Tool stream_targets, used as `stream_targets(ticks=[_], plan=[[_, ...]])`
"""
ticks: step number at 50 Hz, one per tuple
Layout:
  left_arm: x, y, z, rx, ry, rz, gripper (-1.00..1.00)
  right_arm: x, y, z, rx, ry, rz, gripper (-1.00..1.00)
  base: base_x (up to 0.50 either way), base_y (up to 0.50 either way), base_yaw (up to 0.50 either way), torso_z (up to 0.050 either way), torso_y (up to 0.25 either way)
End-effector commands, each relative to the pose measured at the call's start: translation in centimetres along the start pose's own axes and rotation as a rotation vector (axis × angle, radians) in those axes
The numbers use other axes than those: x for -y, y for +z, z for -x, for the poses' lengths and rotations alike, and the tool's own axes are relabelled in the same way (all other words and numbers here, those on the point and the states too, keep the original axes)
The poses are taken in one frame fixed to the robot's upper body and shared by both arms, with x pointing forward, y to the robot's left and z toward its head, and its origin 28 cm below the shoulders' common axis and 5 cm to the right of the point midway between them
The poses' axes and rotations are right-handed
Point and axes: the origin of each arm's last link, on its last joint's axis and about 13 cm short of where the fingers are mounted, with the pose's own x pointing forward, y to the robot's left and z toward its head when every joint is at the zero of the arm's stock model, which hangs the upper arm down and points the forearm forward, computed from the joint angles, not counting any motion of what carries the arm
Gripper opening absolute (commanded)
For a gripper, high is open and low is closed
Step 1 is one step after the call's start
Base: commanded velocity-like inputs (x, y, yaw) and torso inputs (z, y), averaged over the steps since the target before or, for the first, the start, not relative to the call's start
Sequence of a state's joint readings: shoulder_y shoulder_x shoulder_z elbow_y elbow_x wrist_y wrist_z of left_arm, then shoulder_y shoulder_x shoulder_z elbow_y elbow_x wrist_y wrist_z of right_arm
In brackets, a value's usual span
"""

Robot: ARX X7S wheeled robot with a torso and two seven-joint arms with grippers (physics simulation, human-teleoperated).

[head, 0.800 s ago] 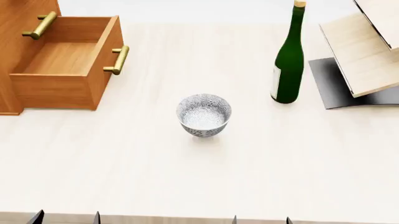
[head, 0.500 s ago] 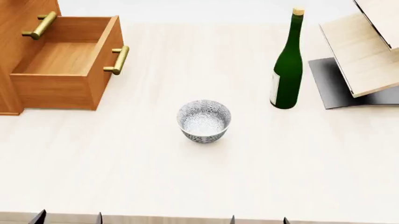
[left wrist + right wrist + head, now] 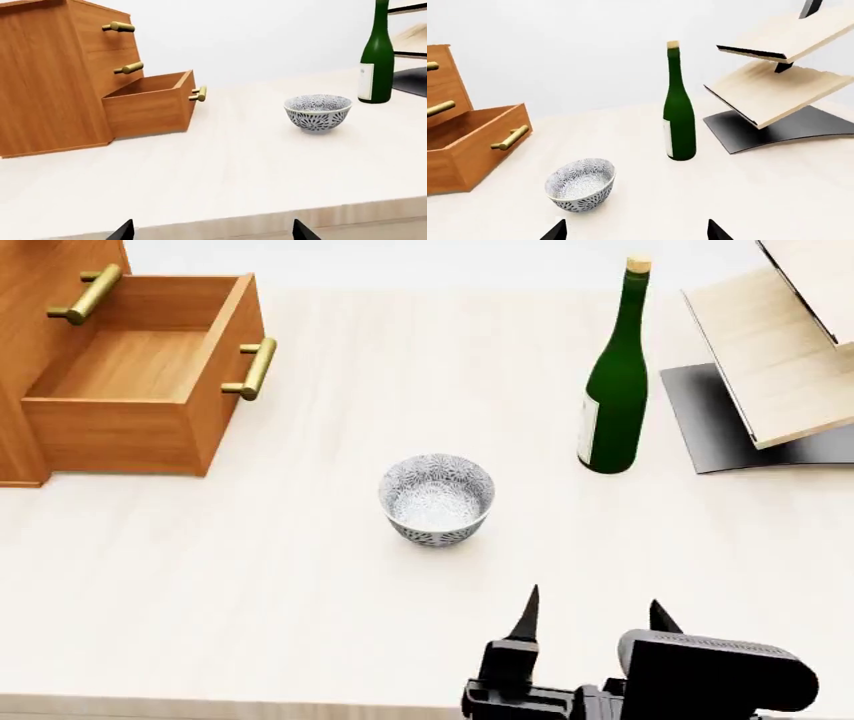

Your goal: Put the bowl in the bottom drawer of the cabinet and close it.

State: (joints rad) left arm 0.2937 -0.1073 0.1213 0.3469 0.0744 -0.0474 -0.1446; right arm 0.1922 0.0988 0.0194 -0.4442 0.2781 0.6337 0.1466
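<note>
The bowl (image 3: 437,498), white with a grey-blue pattern, stands upright on the pale table (image 3: 267,590), near its middle. At the far left the cabinet (image 3: 40,300) has its bottom drawer (image 3: 134,380) pulled out and holding nothing. My right gripper (image 3: 594,612) is open above the table's front edge, nearer than the bowl and a little to its right. The right wrist view shows the bowl (image 3: 580,184) just beyond the open right gripper (image 3: 636,231). My left gripper (image 3: 213,232) is open at the table's edge, far from the bowl (image 3: 317,112) and the drawer (image 3: 150,102).
A tall green bottle (image 3: 614,380) stands to the right behind the bowl. A pale wooden rack (image 3: 787,350) on a dark base fills the far right. The two upper drawers, with brass handles (image 3: 119,26), are shut.
My right gripper has come forward into the head view over the table's front edge. The left fingertips have dropped out of that view. The bowl has stayed put.
</note>
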Motion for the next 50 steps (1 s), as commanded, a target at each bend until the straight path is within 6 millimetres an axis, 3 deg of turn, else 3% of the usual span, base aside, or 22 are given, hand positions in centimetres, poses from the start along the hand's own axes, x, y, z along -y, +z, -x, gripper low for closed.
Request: stream_targets(ticks=[1, 11, 22, 50], plan=[[0.0, -0.6, 1.4, -0.017, 0.006, -0.010, 1.00, -0.6, 7.4, 0.2, 0.110, 0.014, 0.004, 1.00, 0.00, 0.00, 0.00, 0.000, 0.000], [0.0, -0.6, 1.4, -0.017, 0.006, 0.006, 1.00, -0.8, 9.5, -0.1, 0.154, 0.011, 0.002, 1.00, 0.00, 0.00, 0.00, 0.000, 0.000], [0.0, -0.7, 1.3, -0.017, -0.002, -0.007, 1.00, -0.7, 9.9, -0.3, 0.181, 0.006, 0.018, 1.00, 0.00, 0.02, 0.00, 0.000, 0.000], [0.1, -0.7, 1.4, -0.013, 0.001, -0.017, 1.00, -0.9, 9.6, 0.2, 0.174, 0.024, -0.008, 1.00, 0.00, 0.50, 0.00, 0.000, 0.000]])
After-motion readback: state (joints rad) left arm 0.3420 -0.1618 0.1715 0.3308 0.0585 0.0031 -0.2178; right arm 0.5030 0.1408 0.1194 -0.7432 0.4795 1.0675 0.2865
